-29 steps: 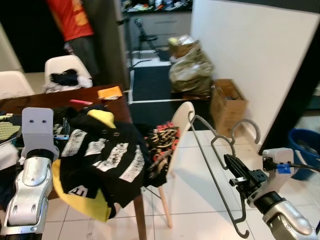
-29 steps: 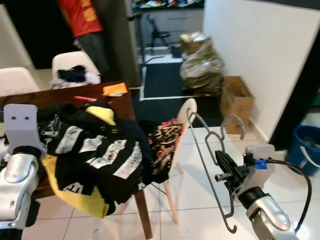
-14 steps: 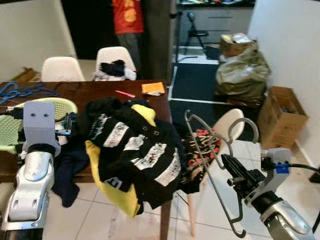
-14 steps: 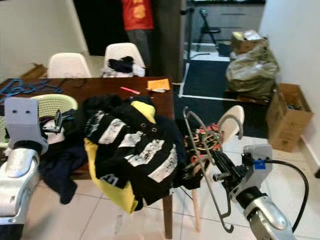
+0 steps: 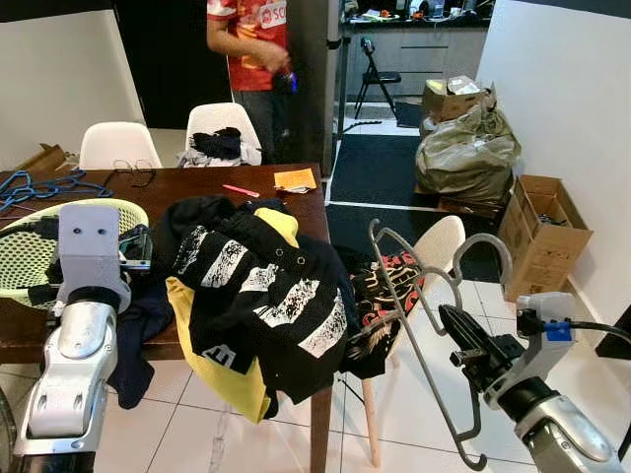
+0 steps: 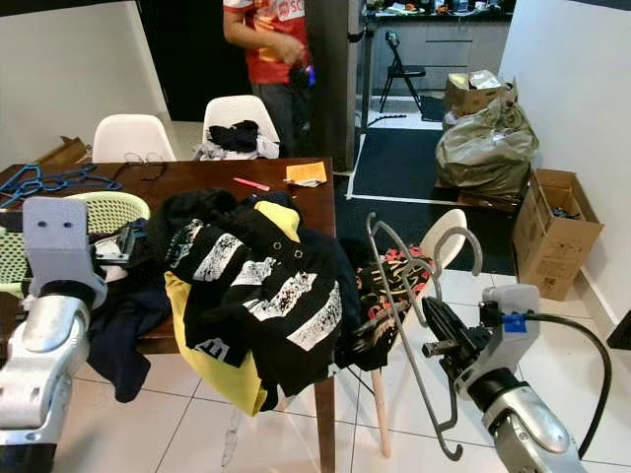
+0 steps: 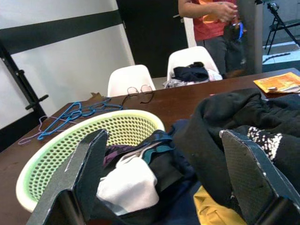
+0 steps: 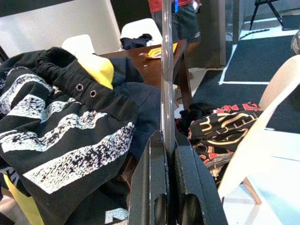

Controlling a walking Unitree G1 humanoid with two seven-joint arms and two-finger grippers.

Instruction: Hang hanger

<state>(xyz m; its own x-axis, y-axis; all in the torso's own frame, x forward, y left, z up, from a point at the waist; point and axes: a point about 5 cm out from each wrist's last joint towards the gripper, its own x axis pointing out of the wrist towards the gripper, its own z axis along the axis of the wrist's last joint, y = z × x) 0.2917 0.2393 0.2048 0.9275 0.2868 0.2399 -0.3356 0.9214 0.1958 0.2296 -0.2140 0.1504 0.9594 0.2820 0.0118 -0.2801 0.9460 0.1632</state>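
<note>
My right gripper (image 5: 450, 321) is shut on a grey wire hanger (image 5: 409, 325), held upright at the lower right over the white floor, close to the table's corner. In the right wrist view the hanger's rod (image 8: 166, 70) runs straight up from between the closed fingers (image 8: 150, 178). My left gripper (image 7: 164, 178) is open with nothing in it, raised over the dark wooden table (image 5: 197, 187). It points at a green mesh basket (image 7: 61, 150) of clothes. Several blue hangers (image 5: 39, 185) lie at the table's far left.
A black hoodie with white prints and yellow lining (image 5: 266, 296) drapes over the table's corner. A white chair (image 5: 439, 241) with a red and black garment stands beside the hanger. A person in a red shirt (image 5: 251, 39) stands behind the table. A cardboard box (image 5: 542, 227) and a bag (image 5: 463, 148) sit at the right wall.
The camera has swung toward the table, so the basket and blue hangers come into view. The right gripper keeps its hold on the hanger. The left gripper stays open.
</note>
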